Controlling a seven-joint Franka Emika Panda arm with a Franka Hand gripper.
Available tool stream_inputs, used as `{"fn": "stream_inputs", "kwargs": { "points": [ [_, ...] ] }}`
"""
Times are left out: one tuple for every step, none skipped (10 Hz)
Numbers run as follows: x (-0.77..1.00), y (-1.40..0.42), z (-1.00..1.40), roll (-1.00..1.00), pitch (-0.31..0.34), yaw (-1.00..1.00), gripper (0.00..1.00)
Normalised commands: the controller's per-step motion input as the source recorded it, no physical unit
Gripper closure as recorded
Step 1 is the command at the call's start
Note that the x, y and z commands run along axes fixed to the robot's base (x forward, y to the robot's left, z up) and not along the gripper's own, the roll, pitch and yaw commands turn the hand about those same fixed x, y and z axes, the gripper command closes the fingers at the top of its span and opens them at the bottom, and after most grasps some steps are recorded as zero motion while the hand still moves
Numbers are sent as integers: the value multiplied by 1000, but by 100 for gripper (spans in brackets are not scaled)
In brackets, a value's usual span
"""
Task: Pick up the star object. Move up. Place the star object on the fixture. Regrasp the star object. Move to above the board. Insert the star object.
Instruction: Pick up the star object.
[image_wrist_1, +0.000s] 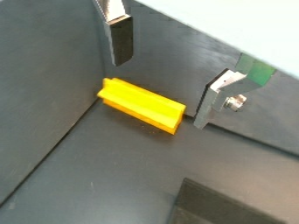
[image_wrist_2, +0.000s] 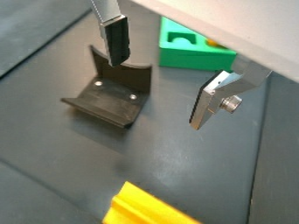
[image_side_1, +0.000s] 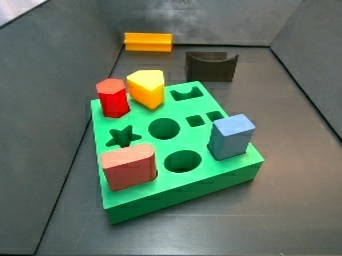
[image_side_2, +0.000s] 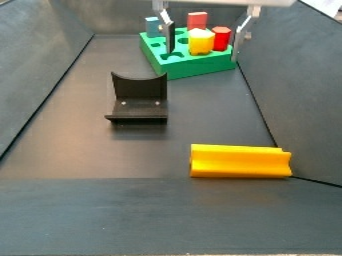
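Side view from the open end: the star object (image_side_2: 241, 160) lies on its side nearest the camera, at about 5 o'clock on the dark surface (image_side_2: 80, 120), long axis across the frame, ridges up. Nothing touches it. Past it, toward centre, the fixture (image_side_2: 136, 98) stands on its base plate, curved notch on top, well apart from the star object. Farthest back, at 12 o'clock, is the board (image_side_2: 187, 62), with a red block (image_side_2: 198, 20), a yellow wedge block (image_side_2: 202, 41) and another red block (image_side_2: 222, 38) standing on it. The gripper (image_side_2: 203, 22) hangs in front of the board, jaws spread wide, nothing between them; fingers (image_side_2: 166, 24) are only partly in frame.

In a wrist view the gripper (image_wrist_1: 176, 79) is released, and the star object (image_wrist_1: 142, 104) lies on the surface below, between the two silver fingers (image_wrist_1: 222, 94) but touching neither. In a wrist view the fixture (image_wrist_2: 111, 94) sits under one finger (image_wrist_2: 115, 39), the board (image_wrist_2: 193, 48) beyond it, and one end of the star object (image_wrist_2: 146, 208) shows at the frame edge.

In a side view the board (image_side_1: 201, 175) is nearest, carrying a blue block (image_side_1: 231, 136) too; the fixture (image_side_1: 211, 65) and the star object (image_side_1: 148, 41) lie behind it at 12 o'clock, apart from each other.
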Motion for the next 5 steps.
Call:
{"fn": "stream_inputs", "kwargs": {
  "points": [
    [43, 111, -229, 0, 57, -914, 0],
    [6, 66, -251, 0, 40, -957, 0],
    [0, 17, -240, 0, 14, -1000, 0],
    [0, 14, -240, 0, 17, -1000, 0],
    [0, 0, -206, 0, 0, -1000, 0]
  ]
}}
